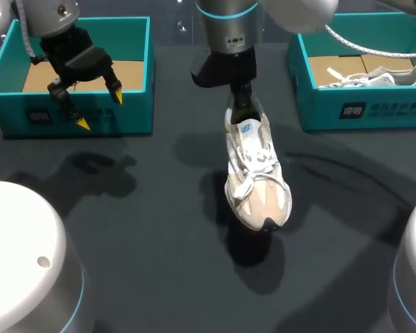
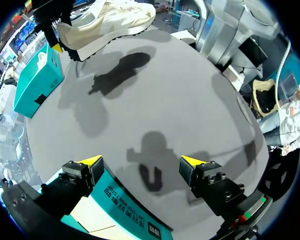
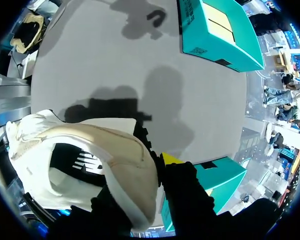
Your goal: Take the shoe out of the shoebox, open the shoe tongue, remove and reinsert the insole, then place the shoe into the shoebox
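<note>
A white and beige shoe (image 1: 256, 173) hangs toe-down above the middle of the table, with my right gripper (image 1: 243, 105) shut on its heel collar. In the right wrist view the heel (image 3: 105, 160) fills the space between the fingers, and one yellow fingertip (image 3: 170, 159) shows beside it. My left gripper (image 1: 100, 109) stands open over the front wall of the left teal shoebox (image 1: 135, 111), with nothing between its fingers. In the left wrist view that gripper (image 2: 141, 162) is just above the box's edge (image 2: 125, 210), and the shoe (image 2: 110, 20) is far ahead.
The left shoebox shows only its cardboard floor (image 1: 132, 73). A second teal shoebox (image 1: 360, 107) at the back right holds another white shoe (image 1: 374, 76). The dark table (image 1: 159, 229) lies under the hanging shoe.
</note>
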Robot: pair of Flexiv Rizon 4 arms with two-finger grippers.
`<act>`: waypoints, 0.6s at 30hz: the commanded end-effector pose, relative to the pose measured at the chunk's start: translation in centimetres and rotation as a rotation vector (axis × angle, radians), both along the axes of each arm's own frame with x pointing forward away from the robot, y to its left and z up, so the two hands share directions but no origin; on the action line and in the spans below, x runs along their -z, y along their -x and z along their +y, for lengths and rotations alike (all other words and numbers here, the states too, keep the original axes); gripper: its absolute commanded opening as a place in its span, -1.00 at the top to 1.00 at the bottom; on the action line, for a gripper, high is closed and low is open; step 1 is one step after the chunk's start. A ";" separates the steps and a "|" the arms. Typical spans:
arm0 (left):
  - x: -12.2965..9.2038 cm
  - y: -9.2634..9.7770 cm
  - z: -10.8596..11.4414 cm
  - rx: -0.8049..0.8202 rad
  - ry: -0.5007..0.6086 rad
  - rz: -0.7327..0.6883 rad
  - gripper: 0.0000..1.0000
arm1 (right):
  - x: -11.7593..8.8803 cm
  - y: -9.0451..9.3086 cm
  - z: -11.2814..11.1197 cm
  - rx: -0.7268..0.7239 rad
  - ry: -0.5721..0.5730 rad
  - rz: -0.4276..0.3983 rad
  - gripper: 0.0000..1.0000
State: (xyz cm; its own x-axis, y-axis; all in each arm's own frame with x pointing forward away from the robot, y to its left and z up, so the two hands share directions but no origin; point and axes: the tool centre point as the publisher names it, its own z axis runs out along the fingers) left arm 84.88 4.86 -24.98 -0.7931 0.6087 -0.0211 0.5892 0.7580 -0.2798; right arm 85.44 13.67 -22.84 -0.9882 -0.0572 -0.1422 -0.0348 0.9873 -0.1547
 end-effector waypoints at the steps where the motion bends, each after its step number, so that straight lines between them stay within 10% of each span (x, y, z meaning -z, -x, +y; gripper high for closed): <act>1: 0.0 0.1 0.1 0.001 -0.002 -0.003 -1.00 | -2.8 -0.4 -1.1 0.003 0.005 -0.006 1.00; 18: 0.0 0.1 0.1 0.001 -0.002 -0.003 -1.00 | -8.5 -7.4 -10.5 -0.051 0.037 0.015 1.00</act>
State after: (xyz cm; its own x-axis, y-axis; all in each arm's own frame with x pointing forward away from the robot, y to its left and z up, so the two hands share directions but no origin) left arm 84.88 4.86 -24.98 -0.7931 0.6087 -0.0211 0.5892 0.7580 -0.2798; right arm 92.04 5.78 -15.19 -0.9855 -0.1083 -0.1308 -0.0780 0.9729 -0.2176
